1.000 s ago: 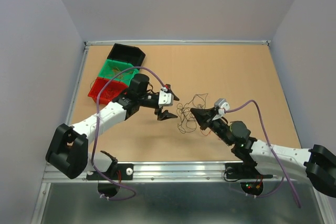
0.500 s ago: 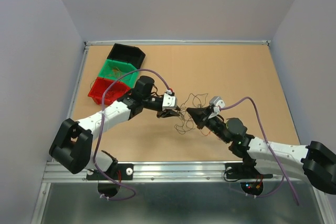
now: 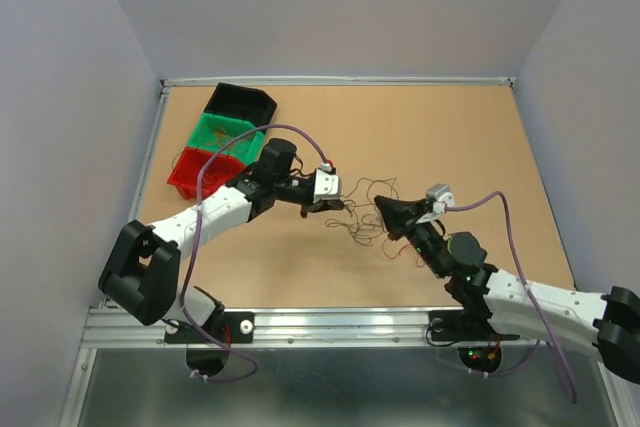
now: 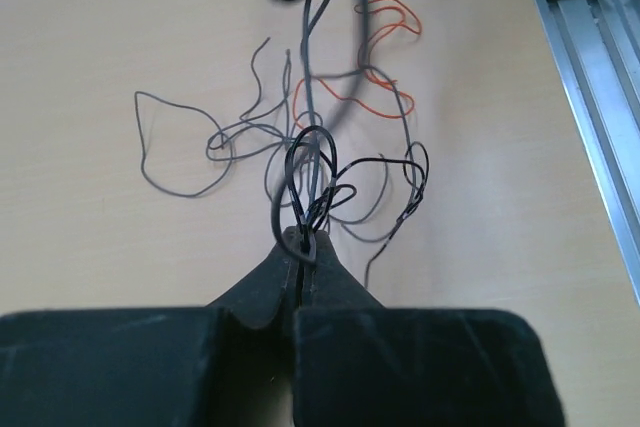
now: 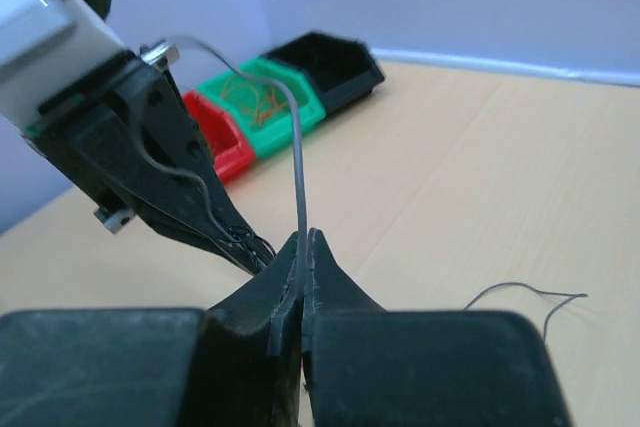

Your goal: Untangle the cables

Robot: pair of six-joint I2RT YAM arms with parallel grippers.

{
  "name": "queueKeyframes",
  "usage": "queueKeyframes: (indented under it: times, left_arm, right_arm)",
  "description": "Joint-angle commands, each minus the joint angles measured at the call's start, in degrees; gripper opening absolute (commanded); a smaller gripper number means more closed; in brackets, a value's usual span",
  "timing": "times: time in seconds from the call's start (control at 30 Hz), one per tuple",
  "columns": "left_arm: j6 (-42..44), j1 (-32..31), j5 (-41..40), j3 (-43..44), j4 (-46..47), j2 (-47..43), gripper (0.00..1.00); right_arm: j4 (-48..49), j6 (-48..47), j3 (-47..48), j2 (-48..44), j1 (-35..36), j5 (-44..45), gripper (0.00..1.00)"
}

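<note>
The cables point(image 3: 358, 219) form a loose tangle of thin black, grey and orange strands on the wooden table between the two arms. My left gripper point(image 3: 336, 208) is at the tangle's left edge, shut on a few black loops point(image 4: 310, 179). An orange strand point(image 4: 378, 55) and a grey loop point(image 4: 160, 147) lie beyond them on the table. My right gripper point(image 3: 380, 206) is at the tangle's right edge, shut on a single grey wire point(image 5: 300, 152). That wire rises from its tips point(image 5: 304, 239) and arcs over to the left gripper's fingers point(image 5: 170, 172).
Three small bins stand in a row at the table's far left: black point(image 3: 241, 101), green point(image 3: 222, 133) with some wires inside, and red point(image 3: 192, 173). A metal rail point(image 4: 590, 77) runs along the table's near edge. A loose grey strand point(image 5: 525, 294) lies to the right.
My left gripper has shut on the black loops. The right gripper, still shut on its wire, has shifted slightly right.
</note>
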Motion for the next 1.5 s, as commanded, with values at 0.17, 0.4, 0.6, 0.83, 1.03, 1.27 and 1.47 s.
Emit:
queueKeyframes:
  times: [0.17,0.4,0.6,0.83,1.03,1.27,1.47]
  left_arm:
    - [-10.0,6.2,-5.2,2.0,10.1,1.4,0.00]
    - [-20.8,12.5,-8.1,0.1,20.8,0.1,0.00]
    - [-25.4,16.2,-11.8,-0.3,24.8,0.2,0.00]
    - [-29.3,18.0,-18.3,-1.1,27.6,-0.5,0.00]
    - [-35.2,21.7,-28.8,-4.4,33.5,-4.7,0.00]
    - [-35.6,23.2,-27.1,-1.5,33.4,-7.7,0.00]
    - [-33.5,23.4,-29.8,7.9,28.4,-4.1,0.00]
  right_arm:
    - [-3.6,4.1,-11.2,-19.8,0.2,16.4,0.07]
    - [-15.0,6.5,-11.5,-33.6,0.2,23.5,0.04]
    - [-19.5,6.9,-13.1,-40.8,0.2,24.8,0.11]
    - [-20.7,8.7,-12.3,-38.7,0.1,25.8,0.01]
    - [-20.7,10.0,-12.3,-37.6,0.2,28.3,0.00]
    - [-20.7,8.7,-12.3,-37.3,0.2,25.8,0.00]
    - [-17.6,8.8,-12.3,-34.2,0.2,25.6,0.01]
